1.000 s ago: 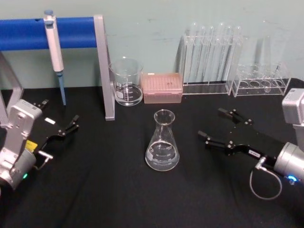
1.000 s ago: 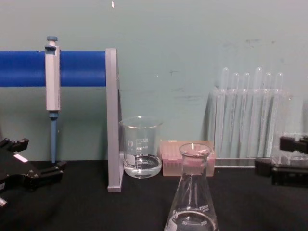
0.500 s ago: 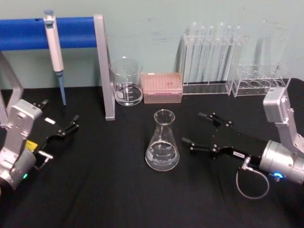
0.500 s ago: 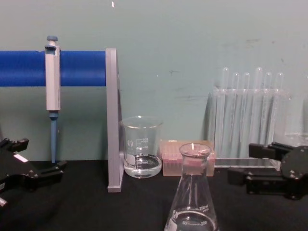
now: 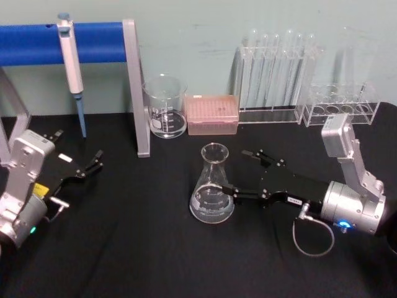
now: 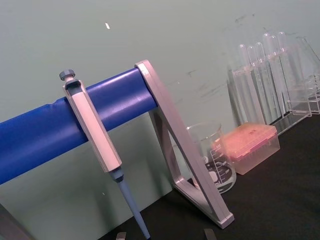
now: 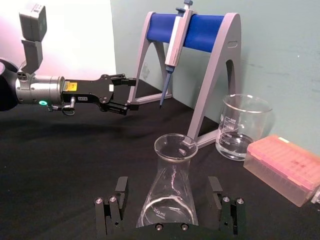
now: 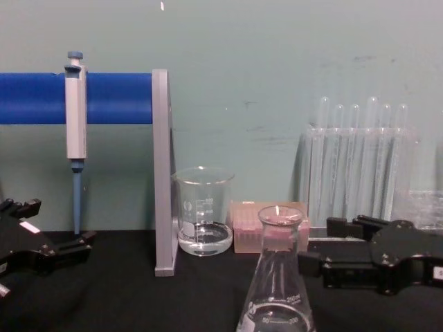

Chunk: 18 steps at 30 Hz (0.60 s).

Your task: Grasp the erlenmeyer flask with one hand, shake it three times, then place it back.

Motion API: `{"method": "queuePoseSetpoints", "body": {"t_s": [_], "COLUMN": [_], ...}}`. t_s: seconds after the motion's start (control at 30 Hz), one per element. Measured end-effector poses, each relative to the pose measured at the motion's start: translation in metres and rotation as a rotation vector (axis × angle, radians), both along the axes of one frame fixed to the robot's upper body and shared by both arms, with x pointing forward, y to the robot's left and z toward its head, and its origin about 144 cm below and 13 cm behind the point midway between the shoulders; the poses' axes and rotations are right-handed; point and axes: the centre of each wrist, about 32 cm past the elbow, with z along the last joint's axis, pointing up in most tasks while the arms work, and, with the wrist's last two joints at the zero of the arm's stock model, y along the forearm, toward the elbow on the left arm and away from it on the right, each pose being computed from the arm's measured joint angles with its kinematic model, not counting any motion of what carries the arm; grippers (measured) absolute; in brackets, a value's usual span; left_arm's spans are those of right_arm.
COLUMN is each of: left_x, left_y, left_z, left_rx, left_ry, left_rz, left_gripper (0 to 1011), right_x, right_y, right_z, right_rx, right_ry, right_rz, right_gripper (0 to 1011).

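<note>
The erlenmeyer flask (image 5: 213,189) stands upright on the black table, clear glass with a little liquid in it; it shows low in the chest view (image 8: 277,283). My right gripper (image 5: 236,172) is open just to its right above the table, the near fingertip almost at the flask's wall. In the right wrist view the flask (image 7: 171,185) lines up with the gap between the two fingers (image 7: 120,192), untouched. In the chest view the right gripper (image 8: 317,245) is beside the flask. My left gripper (image 5: 93,163) rests open at the table's left, apart from the flask.
A glass beaker (image 5: 165,107) and a pink tip box (image 5: 212,115) stand behind the flask. Test tube racks (image 5: 276,74) line the back right. A pipette (image 5: 71,59) hangs on the blue stand (image 5: 133,87) at the back left.
My right gripper has travelled left across the table, open, from well right of the flask to right beside it. The flask and the left arm have not moved.
</note>
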Motion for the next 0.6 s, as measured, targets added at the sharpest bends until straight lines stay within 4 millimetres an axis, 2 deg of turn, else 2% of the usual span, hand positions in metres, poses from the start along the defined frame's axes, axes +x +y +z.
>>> {"method": "queuePoseSetpoints", "body": {"t_s": [0.6], "left_x": [0.000], "left_y": [0.000], "left_z": [0.000], "left_rx": [0.000], "left_ry": [0.000], "left_rz": [0.000], "left_gripper": [1001], "right_x": [0.017], "right_y": [0.016], "right_z": [-0.010], "right_rx": [0.038], "right_ry": [0.014], "right_rz": [-0.001], "right_gripper": [1000]}}
